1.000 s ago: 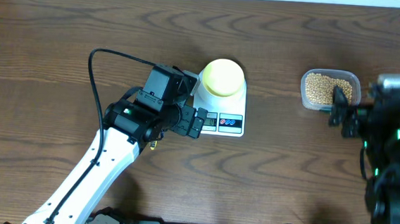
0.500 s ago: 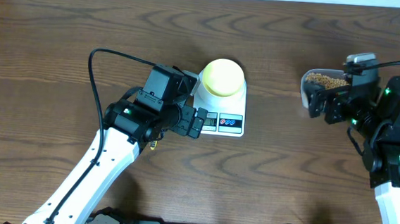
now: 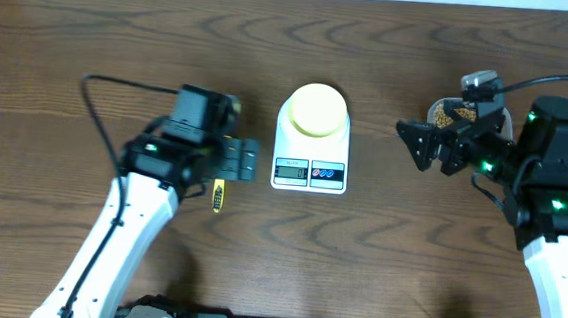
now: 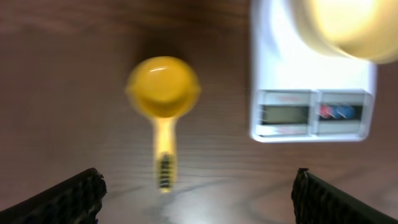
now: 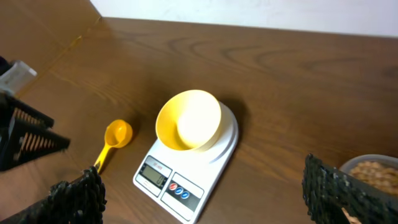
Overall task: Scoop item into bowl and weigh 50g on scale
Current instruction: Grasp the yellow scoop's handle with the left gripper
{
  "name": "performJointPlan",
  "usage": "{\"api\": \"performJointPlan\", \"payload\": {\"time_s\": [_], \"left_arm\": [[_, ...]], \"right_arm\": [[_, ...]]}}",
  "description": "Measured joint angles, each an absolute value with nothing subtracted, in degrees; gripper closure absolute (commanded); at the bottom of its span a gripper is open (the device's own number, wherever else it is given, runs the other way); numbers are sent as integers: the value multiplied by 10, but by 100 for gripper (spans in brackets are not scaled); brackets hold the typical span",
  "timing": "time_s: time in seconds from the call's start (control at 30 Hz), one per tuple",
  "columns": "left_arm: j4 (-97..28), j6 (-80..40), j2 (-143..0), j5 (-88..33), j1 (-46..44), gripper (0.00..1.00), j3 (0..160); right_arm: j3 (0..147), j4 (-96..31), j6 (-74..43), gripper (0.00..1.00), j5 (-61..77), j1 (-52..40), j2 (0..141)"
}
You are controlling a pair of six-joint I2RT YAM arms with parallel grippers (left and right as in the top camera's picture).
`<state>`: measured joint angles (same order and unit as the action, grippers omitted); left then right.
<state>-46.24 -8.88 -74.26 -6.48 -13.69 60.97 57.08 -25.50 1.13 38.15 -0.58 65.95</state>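
Note:
The pale yellow-green bowl (image 3: 316,109) stands empty on the round platform of the white scale (image 3: 310,171). The beans (image 3: 455,115) lie in a clear tub, partly hidden under my right arm. My left gripper (image 3: 243,162) is open and empty just left of the scale, over the yellow scoop (image 3: 217,195). In the left wrist view the scoop (image 4: 163,93) lies on the table ahead of the open gripper (image 4: 196,205), apart from both fingers. My right gripper (image 3: 420,146) is open and empty between the tub and the scale. It faces the bowl (image 5: 189,119) and the scale (image 5: 180,180).
The clear tub (image 5: 373,169) sits at the lower right of the right wrist view. The scoop (image 5: 115,135) lies left of the scale there, with the left gripper's fingers (image 5: 28,134) beside it. Bare wooden table (image 3: 392,46) lies behind the scale.
My left arm has drawn back to the left from the scale, uncovering the scoop's handle. My right arm has swung left from beside the tub toward the scale.

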Motion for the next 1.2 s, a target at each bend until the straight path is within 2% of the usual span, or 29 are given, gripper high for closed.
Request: {"api": "performJointPlan", "payload": {"time_s": [0.27, 0.3, 0.4, 0.77, 1.2], "left_arm": [[-483, -121, -743, -72, -42, 2, 610], [-486, -123, -743, -74, -41, 1, 610], [-495, -123, -743, -83, -39, 11, 610], [-526, -124, -830, -87, -39, 18, 585], [-457, -89, -956, -115, -39, 20, 580]], "right_arm": [[571, -215, -39, 1, 386, -70, 712], [571, -211, -41, 1, 386, -81, 719], [571, -198, -46, 1, 386, -107, 736], [571, -187, -58, 1, 385, -120, 744], [571, -186, -66, 1, 381, -120, 744]]}}
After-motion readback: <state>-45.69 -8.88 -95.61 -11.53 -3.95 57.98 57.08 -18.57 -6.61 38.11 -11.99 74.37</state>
